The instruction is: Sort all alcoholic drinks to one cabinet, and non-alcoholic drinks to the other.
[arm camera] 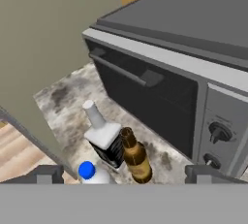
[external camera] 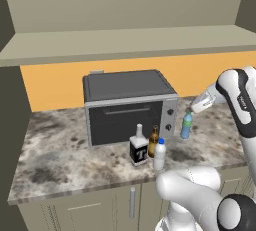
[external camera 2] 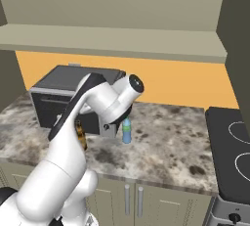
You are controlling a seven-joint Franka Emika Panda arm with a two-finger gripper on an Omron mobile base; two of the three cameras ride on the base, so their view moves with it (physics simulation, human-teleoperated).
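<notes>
- Four drink bottles stand on the marbled table (external camera: 60, 155), three of them in front of a dark toaster oven (external camera: 127, 106).
- Square T bottle (external camera: 138, 147) is at the oven's 6 o'clock, near the table's front edge.
- Brown beer bottle (external camera: 153, 142) is just beside it at 3 o'clock; whether they touch is unclear.
- White blue-capped bottle (external camera: 159, 154) is at the beer bottle's 5 o'clock, close by.
- Blue green-topped bottle (external camera: 186, 125) stands apart from the other three, at the oven's 4 o'clock corner, by the knobs.
- Tool (arm camera: 124, 177) hangs to the right of the three-bottle cluster; dark fingertips (arm camera: 46, 174) are spread wide with nothing between them.
- Stovetop (external camera 2: 229, 146) is at 3 o'clock of the table in the right base view.
</notes>
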